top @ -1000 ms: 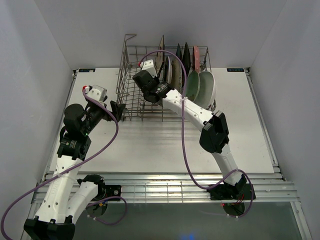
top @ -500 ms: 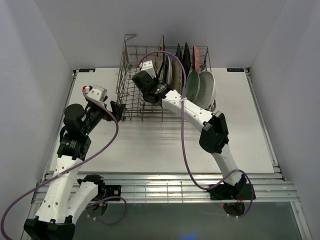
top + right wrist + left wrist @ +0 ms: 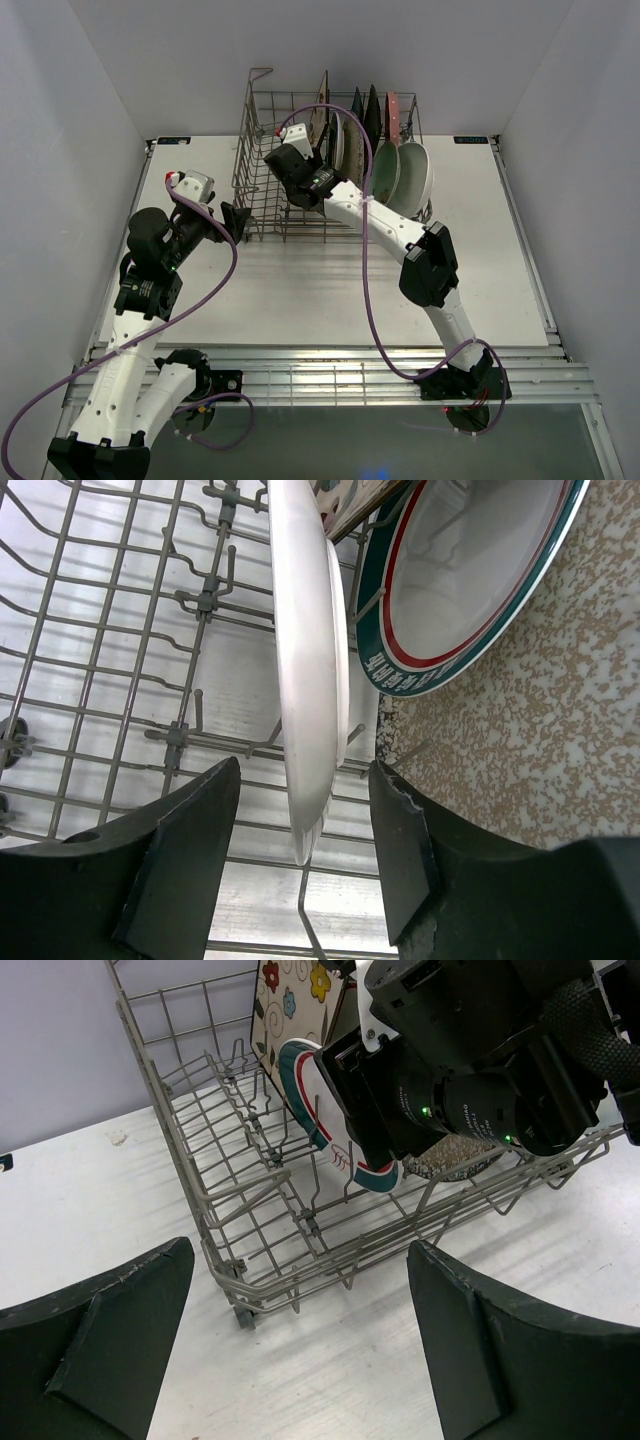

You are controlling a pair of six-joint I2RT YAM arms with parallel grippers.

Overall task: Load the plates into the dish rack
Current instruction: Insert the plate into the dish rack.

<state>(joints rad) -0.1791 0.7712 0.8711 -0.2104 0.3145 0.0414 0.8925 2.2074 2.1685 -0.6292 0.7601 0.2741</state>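
Ok, right gripper (image 3: 300,815) is released: its fingers straddle the white plate (image 3: 305,680) with a gap on each side. The plate stands on edge between tines of the dish rack (image 3: 245,180), just beside the green-and-red-rimmed plate (image 3: 460,570). To finish cleanly I'd back the wrist straight out along the plate's plane, no twist, so neither pad clips the rim and tips it; left gripper (image 3: 300,1250) hangs wide open outside the rack, holding nothing

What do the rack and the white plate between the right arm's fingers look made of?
Dish rack: grey metal wire with a dull sheen, built from thin welded rods. White plate: probably glazed ceramic, judging by its smooth glossy rim, though melamine can't be ruled out.
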